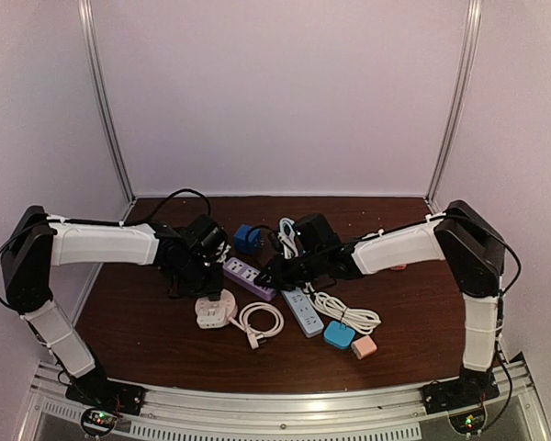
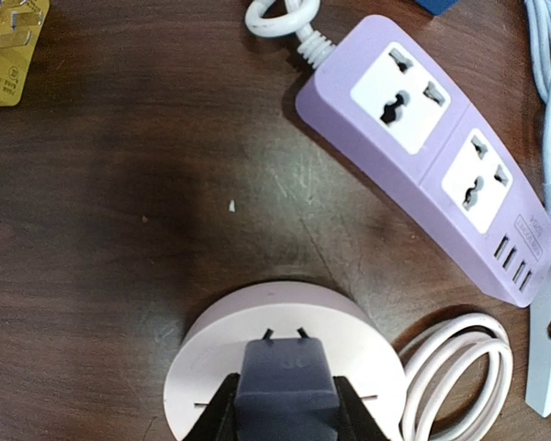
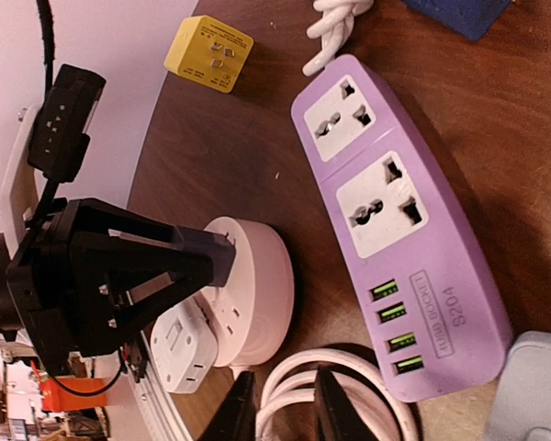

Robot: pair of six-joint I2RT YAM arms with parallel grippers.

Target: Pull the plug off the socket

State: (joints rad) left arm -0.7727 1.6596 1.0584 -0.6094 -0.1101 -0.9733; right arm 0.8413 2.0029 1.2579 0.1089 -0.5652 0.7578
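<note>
Two small cubes lie closest to the counter's (image 1: 147, 349) front edge, right of centre: a pink adapter (image 1: 364, 346) and a blue adapter (image 1: 339, 334). Just beyond, left of centre, sits the round pink socket (image 2: 257, 312), with a coiled white cable (image 2: 501, 363) beside it on the right. The left pincer (image 2: 286, 390) grips the dark plug (image 2: 287, 367) by its sides over the socket's face. Two bare prongs show against that face; whether their tips sit in the slots I cannot tell. The right pincer (image 3: 285, 378) hangs over the coiled white cable, jaws close together with a narrow gap, and I cannot tell whether they pinch it. Farther back a purple power strip (image 2: 422, 156) lies slantwise, with a white power strip (image 1: 303, 314) just to its right. A yellow adapter (image 3: 208, 53) lies towards the left edge, and a blue block (image 1: 248, 239) lies nearest the back edge.
</note>
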